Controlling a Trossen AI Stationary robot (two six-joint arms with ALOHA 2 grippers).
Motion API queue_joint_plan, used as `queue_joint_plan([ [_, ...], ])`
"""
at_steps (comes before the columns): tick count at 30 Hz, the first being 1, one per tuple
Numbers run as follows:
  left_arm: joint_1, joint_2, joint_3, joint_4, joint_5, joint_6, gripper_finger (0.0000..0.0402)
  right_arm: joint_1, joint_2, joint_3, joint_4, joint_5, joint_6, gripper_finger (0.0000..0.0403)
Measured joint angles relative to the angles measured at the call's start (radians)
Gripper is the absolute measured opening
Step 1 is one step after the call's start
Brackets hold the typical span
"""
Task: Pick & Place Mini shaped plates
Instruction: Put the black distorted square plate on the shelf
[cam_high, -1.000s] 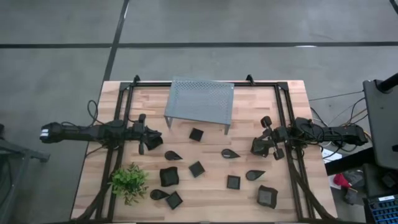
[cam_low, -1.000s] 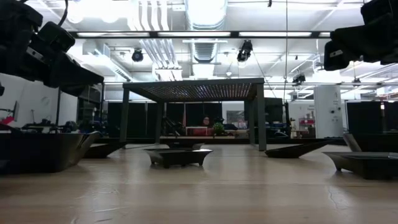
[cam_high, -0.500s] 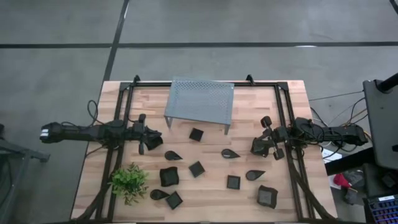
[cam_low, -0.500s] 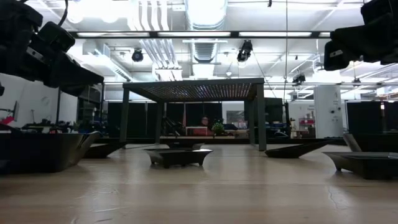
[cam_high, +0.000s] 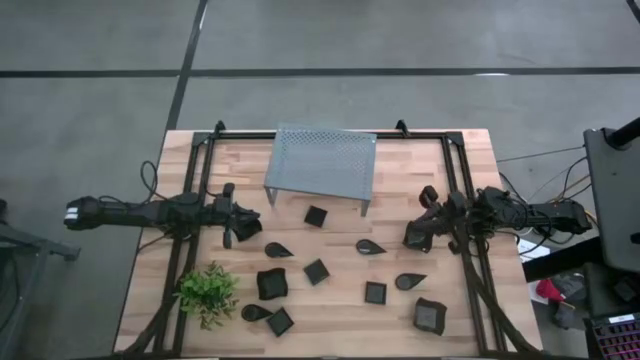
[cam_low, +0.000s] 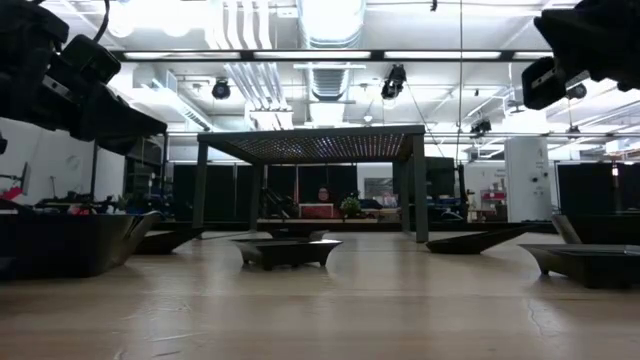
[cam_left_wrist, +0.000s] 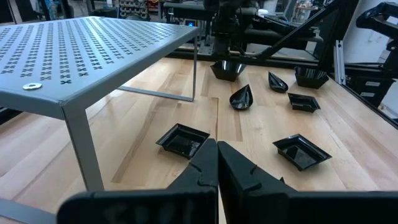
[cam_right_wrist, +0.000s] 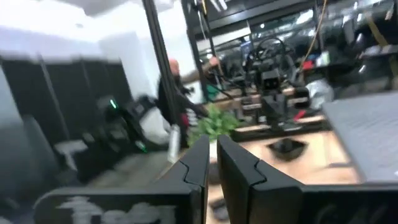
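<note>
High view: the table (cam_high: 330, 312) carries the grey perforated rack (cam_high: 322, 166) at its far centre, a small green plant (cam_high: 208, 291) at the near left, and the mini shaped plates (cam_high: 316, 271) scattered on the bare wood near of the rack, square and teardrop forms mixed. One square plate (cam_high: 316, 215) lies just near of the rack; a larger one (cam_high: 430, 316) sits at the near right corner.

The left gripper (cam_high: 243, 225) hangs over the left side of the table, clear of every plate. Its fingers (cam_left_wrist: 202, 171) are pressed together in the left wrist view, with nothing between them.

The right gripper (cam_high: 413, 236) is over the right side, beside a teardrop plate (cam_high: 368, 246) but apart from it. Its fingers (cam_right_wrist: 202, 163) stand nearly together, a thin gap showing, nothing held. A person (cam_right_wrist: 171, 84) stands in the room beyond, blurred.
</note>
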Motion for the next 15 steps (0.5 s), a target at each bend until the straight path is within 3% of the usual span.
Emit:
queue_joint_plan([
  [3,0.000,0.000,0.000,0.000,0.000,0.000,0.0000,0.000,0.000,0.000,0.019,0.000,0.132,0.0029],
  [8,0.000,0.000,0.000,0.000,0.000,0.000,0.0000,0.000,0.000,0.000,0.070,0.057,0.168,0.0029],
  [15,0.000,0.000,0.000,0.001,0.000,0.000,0.0000,0.048,0.026,0.000,0.083,0.055,0.217,0.0028],
])
